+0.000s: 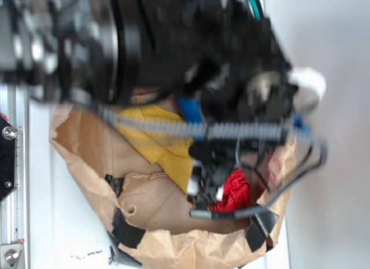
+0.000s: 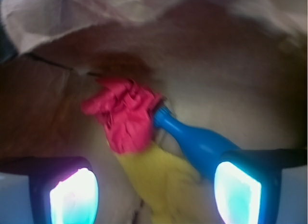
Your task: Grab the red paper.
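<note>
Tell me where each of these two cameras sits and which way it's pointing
Exterior: sits above and off the arm, looking down on the brown paper bag; the blurred black arm fills the top, and the end effector hangs beside the red paper.
Wrist: rides on the arm just behind the end effector, looking forward into the bag; only its two fingers show, spread apart.
Shared: the red paper, yellow cloth, blue bottle and bag.
</note>
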`<state>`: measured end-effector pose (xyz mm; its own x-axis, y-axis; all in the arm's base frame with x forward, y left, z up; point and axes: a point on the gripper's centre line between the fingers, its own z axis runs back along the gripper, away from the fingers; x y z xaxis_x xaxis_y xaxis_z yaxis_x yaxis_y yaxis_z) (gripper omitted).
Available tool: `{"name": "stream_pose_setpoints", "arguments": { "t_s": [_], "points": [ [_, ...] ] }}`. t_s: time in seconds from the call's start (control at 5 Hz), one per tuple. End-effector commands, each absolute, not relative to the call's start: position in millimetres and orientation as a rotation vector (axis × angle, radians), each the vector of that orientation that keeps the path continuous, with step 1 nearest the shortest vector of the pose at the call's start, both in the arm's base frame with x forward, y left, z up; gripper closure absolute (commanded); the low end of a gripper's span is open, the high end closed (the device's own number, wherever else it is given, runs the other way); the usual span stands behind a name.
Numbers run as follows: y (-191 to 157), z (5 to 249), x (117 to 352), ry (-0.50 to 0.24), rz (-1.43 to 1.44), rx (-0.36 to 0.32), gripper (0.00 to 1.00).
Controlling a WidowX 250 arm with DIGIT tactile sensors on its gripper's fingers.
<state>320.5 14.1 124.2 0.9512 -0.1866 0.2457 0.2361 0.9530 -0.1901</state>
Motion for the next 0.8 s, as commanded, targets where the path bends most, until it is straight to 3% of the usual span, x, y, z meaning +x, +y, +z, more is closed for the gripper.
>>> {"name": "stream_pose_setpoints", "arguments": {
  "t_s": [0.0,0.2,0.6],
  "points": [
    [4.6,122.2,320.1,-0.359,-0.266,-0.087,0.00],
    [-5.7,110.7,308.5,-0.373,-0.330,-0.088,0.00],
    [-31.1,102.6,312.9,-0.418,-0.286,-0.051,0.00]
  ]
}}
